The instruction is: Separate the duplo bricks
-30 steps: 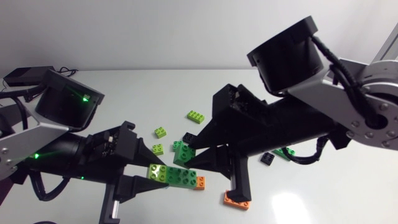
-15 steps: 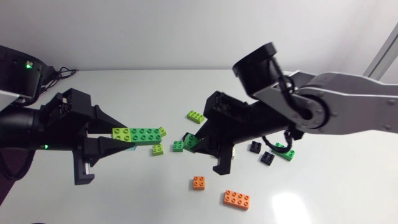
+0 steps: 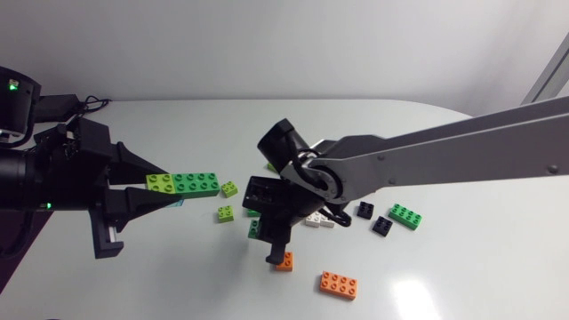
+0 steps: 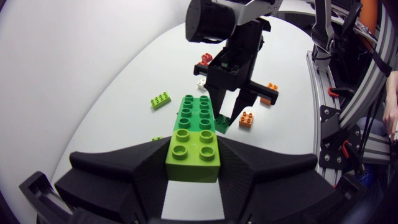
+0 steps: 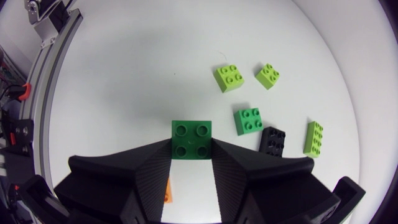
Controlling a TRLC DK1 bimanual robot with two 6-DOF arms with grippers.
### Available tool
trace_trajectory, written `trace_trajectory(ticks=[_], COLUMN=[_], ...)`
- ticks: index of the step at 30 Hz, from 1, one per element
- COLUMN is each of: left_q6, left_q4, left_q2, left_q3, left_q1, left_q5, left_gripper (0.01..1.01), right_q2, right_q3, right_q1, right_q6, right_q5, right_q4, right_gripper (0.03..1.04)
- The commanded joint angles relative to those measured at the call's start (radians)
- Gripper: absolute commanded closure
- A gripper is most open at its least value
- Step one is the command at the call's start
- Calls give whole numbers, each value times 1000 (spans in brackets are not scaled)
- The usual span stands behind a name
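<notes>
**Over the tabletop, each hand pinches a brick piece**

At the left, the left hand (image 3: pixel 160 185) pinches a bar (image 3: pixel 184 183) from two sides at its lime end. The bar is a lime square brick (image 4: pixel 194 152) joined to a longer dark green brick (image 4: pixel 200 112), and it is held level, pointing toward the middle. A small lime brick (image 3: pixel 229 188) lies on the white tabletop (image 3: pixel 462 267) just past the bar's tip, with a second lime brick (image 3: pixel 225 213) near it. At the middle, the right hand (image 3: pixel 264 233) points downward, its fingers pressed on a dark green square brick (image 5: pixel 191 140). An orange square brick (image 3: pixel 284 260) lies near that hand. Further right lie a white brick (image 3: pixel 313 220), an orange long brick (image 3: pixel 339 284), two black bricks (image 3: pixel 365 210) and a green brick (image 3: pixel 405 215).
</notes>
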Motion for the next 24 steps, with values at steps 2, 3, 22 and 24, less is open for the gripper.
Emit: trace_trajectory(ticks=[2, 3, 22, 24], left_q6=[-13, -13, 26, 29], left_q4=[-15, -16, -26, -26], left_q2=[-17, -19, -16, -14], left_q3=[10, 10, -2, -2], left_q1=[7, 11, 42, 46], left_q5=[3, 5, 6, 8], left_gripper=[711, 711, 711, 711], right_q2=[81, 93, 231, 228], right_q3=[75, 89, 201, 199], right_q1=[16, 18, 19, 19], right_q6=[-15, -16, 1, 4], right_q5=[32, 39, 103, 103], right_q4=[-38, -45, -106, -111], right_gripper=[787, 787, 574, 480])
